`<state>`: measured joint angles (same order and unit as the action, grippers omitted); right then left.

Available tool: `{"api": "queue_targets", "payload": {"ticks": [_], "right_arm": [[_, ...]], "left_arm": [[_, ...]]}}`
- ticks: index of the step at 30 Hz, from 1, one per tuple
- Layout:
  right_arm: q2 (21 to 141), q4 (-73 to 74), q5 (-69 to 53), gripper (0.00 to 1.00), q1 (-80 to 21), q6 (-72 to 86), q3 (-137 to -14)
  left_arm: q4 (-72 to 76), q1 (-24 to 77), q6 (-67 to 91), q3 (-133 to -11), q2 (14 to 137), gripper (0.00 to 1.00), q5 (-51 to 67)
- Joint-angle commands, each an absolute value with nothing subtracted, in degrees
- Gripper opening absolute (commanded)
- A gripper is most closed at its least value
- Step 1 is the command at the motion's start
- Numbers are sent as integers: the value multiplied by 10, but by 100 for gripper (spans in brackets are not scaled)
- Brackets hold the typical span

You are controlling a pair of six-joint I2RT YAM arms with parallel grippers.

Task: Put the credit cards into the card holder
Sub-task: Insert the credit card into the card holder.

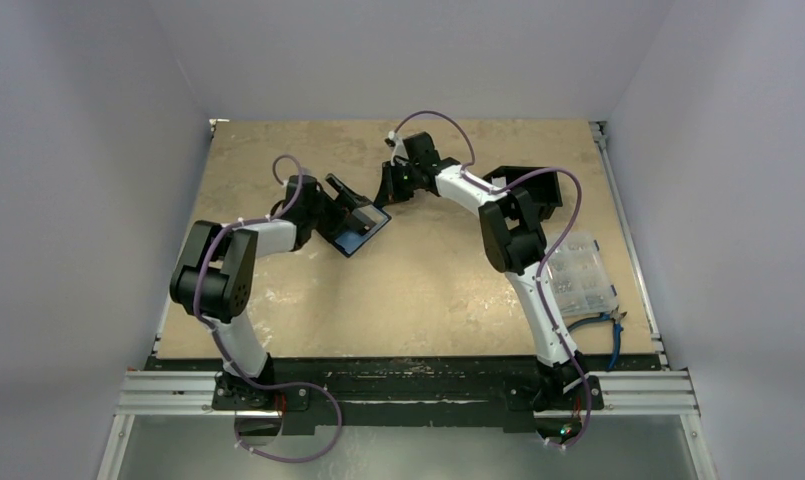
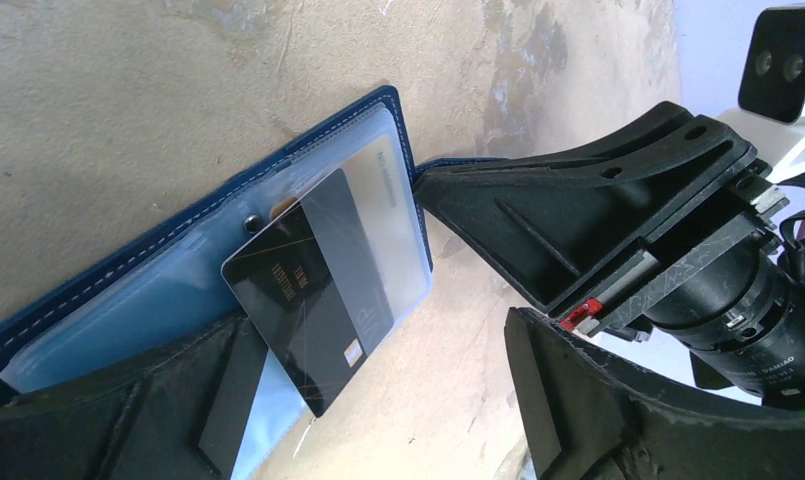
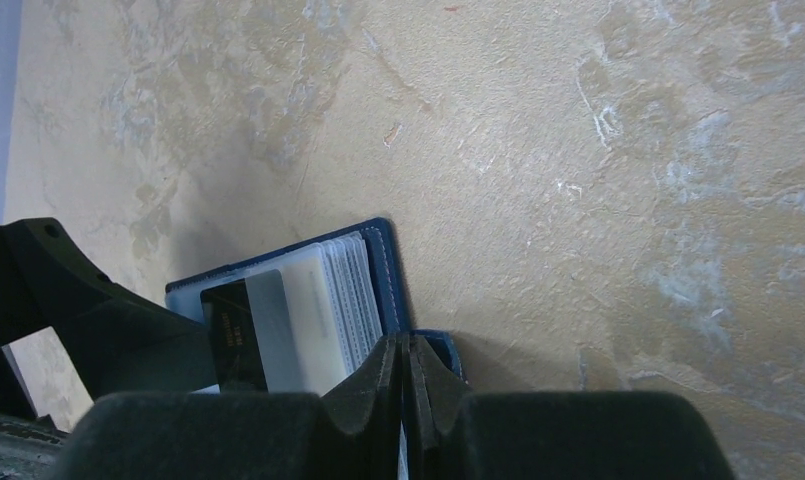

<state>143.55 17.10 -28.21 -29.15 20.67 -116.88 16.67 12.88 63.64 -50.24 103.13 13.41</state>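
Observation:
The navy-blue card holder (image 1: 361, 232) lies open on the table, its clear sleeves facing up (image 2: 158, 290). A black credit card (image 2: 313, 290) with gold print sits halfway into one sleeve, its lower end sticking out. My left gripper (image 2: 388, 400) is open, one finger on each side of the card's free end and neither touching it. My right gripper (image 1: 388, 190) is shut on the holder's blue cover flap (image 3: 383, 270) at the far corner. In the right wrist view the credit card (image 3: 233, 335) shows behind the frosted sleeve.
A black open-sided box (image 1: 533, 190) stands at the back right. A clear plastic compartment box (image 1: 578, 275) and blue-handled pliers (image 1: 603, 325) lie along the right edge. Walls close the table in on three sides.

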Motion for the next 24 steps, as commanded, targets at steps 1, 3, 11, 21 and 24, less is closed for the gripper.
{"api": "queue_targets", "payload": {"ticks": [1,3,11,21,24], "right_arm": [[1420,207,-274,12,-292,189,-1169],[1421,206,-275,12,-292,189,-1168],[1424,208,-271,11,-292,190,-1169],[1426,212,-266,9,-294,189,-1169],[1427,211,-268,8,-294,189,-1168]], "left_arm": [[31,127,601,-533,1012,98,108],[-48,127,607,-560,1014,100,93],[-31,132,615,-563,1018,78,122],[76,140,616,-544,1034,66,144],[80,149,606,-561,1031,64,129]]}}
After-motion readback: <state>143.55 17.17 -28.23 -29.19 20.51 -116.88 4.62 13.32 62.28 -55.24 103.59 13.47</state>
